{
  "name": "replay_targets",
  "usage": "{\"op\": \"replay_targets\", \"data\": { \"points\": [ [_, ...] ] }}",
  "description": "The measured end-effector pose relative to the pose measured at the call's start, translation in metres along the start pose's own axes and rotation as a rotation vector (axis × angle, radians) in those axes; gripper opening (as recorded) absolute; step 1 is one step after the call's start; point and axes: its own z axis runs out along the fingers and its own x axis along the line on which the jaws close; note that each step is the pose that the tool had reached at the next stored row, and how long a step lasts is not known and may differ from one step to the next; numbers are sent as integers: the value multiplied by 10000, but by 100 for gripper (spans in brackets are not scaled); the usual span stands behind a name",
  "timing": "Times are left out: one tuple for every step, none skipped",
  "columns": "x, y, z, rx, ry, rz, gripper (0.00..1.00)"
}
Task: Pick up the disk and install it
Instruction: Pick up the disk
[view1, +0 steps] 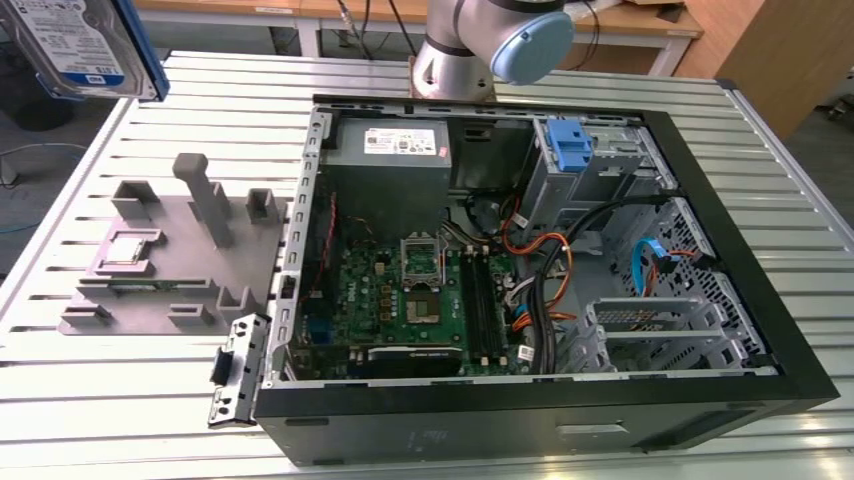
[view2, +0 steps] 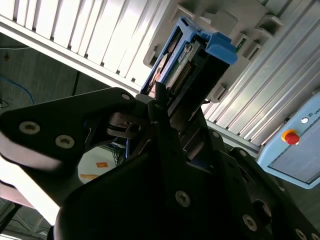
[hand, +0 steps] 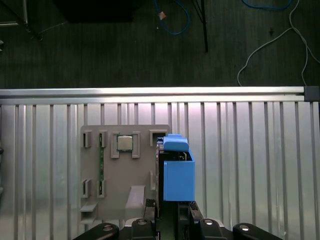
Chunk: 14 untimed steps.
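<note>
Blue-framed disk (view1: 67, 45), pinched in gripper (view2: 166, 102), held high above grey fixture plate (hand: 125, 170) on slatted aluminium surface (hand: 250, 165); open computer case (view1: 467, 430) nearby.

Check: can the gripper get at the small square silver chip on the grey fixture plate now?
Probably not. The gripper has its jaws shut on the blue-framed silver hard disk, which juts past them; the small square silver chip lies uncovered on the grey fixture plate, but the disk would meet it first.

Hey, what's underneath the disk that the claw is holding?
In the first wrist view, the disk, gripped by the claw, hangs over the edge of the grey holder and the slatted table. What lies directly beneath it is covered.
</note>
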Motion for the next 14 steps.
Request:
{"op": "replay_targets", "data": {
  "points": [
    [0,0,-3,1,-1,0,35],
    [0,0,-4,1,0,0,35],
    [0,0,-5,1,0,0,35],
    [0,0,-5,1,-1,0,35],
    [0,0,-9,-1,0,1,35],
    [-1,1,-12,-1,1,0,35],
    [-1,1,-17,0,0,0,35],
    [-1,1,-22,0,0,1,35],
    [-1,1,-27,0,0,0,35],
    [-2,1,-32,0,0,0,35],
    [-2,1,-34,0,0,0,35],
    [-2,1,-34,2,-1,0,35],
    [-2,1,-34,2,-1,0,35],
    [-2,1,-36,0,0,0,35]
  ]
}}
